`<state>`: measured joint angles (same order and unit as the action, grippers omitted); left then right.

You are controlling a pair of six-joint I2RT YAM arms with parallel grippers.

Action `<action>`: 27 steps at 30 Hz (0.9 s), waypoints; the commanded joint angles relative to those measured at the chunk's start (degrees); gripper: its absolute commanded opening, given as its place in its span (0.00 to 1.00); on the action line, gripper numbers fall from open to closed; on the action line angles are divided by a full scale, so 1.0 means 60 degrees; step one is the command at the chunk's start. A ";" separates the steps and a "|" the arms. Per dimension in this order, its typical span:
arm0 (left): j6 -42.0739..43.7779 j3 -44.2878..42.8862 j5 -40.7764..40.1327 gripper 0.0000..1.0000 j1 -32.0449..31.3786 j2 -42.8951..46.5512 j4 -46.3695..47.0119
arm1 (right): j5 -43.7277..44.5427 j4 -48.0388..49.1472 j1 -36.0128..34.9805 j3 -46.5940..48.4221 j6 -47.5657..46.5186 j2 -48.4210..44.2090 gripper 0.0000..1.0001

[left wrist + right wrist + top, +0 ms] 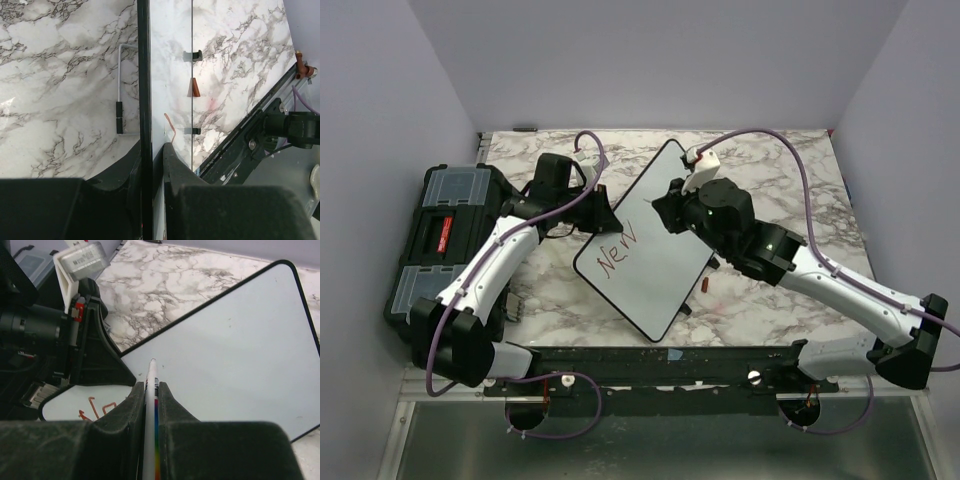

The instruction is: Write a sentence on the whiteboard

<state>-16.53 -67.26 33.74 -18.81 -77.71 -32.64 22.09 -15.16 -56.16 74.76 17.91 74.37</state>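
Top cam, L to R: black toolbox (445, 240) far left; my left gripper (598, 206) clamped on the frame of the whiteboard (655, 285), held up diagonal off the table (770, 170), edge-on only in L wrist cam; sentence (618, 250) reads "New" in red; right gripper (151, 390) pinches a white marker (152, 371), blank board beyond its tip.

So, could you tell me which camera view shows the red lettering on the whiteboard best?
The top external view: the lettering reads "New" whole on the whiteboard. The right wrist catches only a few strokes; the left wrist sees the board edge-on, one stroke.
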 commanded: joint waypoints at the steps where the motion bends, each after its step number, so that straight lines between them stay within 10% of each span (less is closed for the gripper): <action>1: 0.1452 0.0371 -0.1589 0.00 -0.0126 0.0167 -0.0056 | -0.0376 -0.0349 0.0018 -0.0892 0.0068 -0.0623 0.01; 27: 0.1331 0.0111 -0.1607 0.00 -0.0185 -0.0400 -0.0323 | -0.4512 0.0064 -0.0776 -0.2939 0.0273 -0.0773 0.01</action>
<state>-16.62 -67.11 32.91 -18.98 -78.02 -32.29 -1.04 -17.69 -58.48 57.93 20.08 68.01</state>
